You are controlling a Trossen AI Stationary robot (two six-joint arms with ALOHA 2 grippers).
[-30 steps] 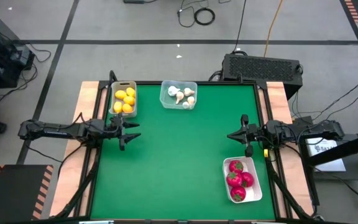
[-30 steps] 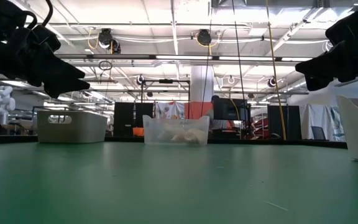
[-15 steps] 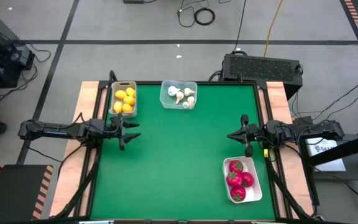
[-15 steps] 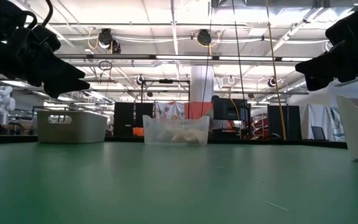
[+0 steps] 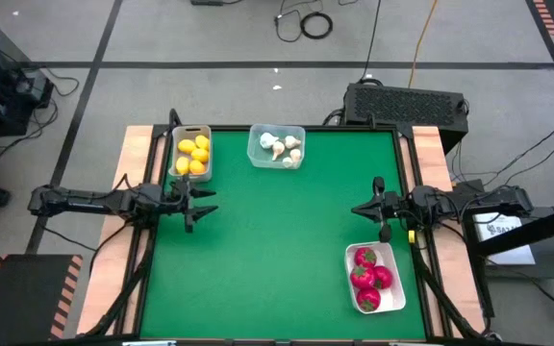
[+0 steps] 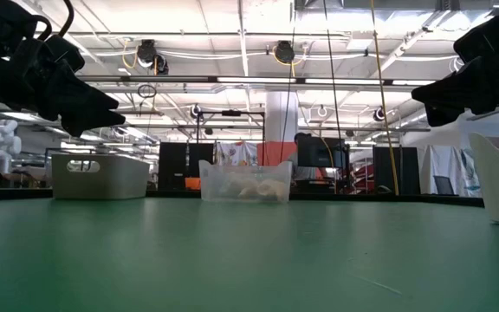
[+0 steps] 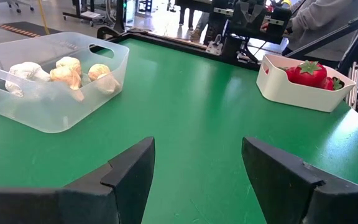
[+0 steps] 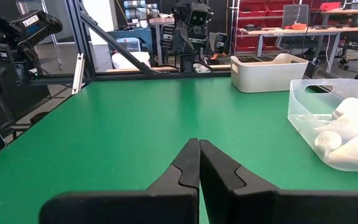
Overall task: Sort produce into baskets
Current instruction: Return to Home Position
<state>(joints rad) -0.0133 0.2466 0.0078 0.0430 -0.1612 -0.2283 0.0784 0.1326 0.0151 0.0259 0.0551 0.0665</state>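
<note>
The left gripper [image 5: 205, 202], at the left edge of the table [image 5: 287, 240] in the high view, has its fingers spread wide with nothing between them. The right gripper [image 5: 359, 209], at the right edge, has its fingers pressed together, gripping nothing. Both hang clear of the green surface and point inward at each other, touching no basket. This reads as a rest pose, and the job looks finished, since each kind sits in its own container. The lemons [image 5: 192, 154] fill the grey bin [image 5: 191, 130] at upper left. The garlic bulbs [image 5: 280, 146] lie in the clear tub [image 5: 277, 128] at top centre. The red fruits [image 5: 368, 277] rest in the white tray [image 5: 390, 252] at lower right. No loose produce shows on the mat.
</note>
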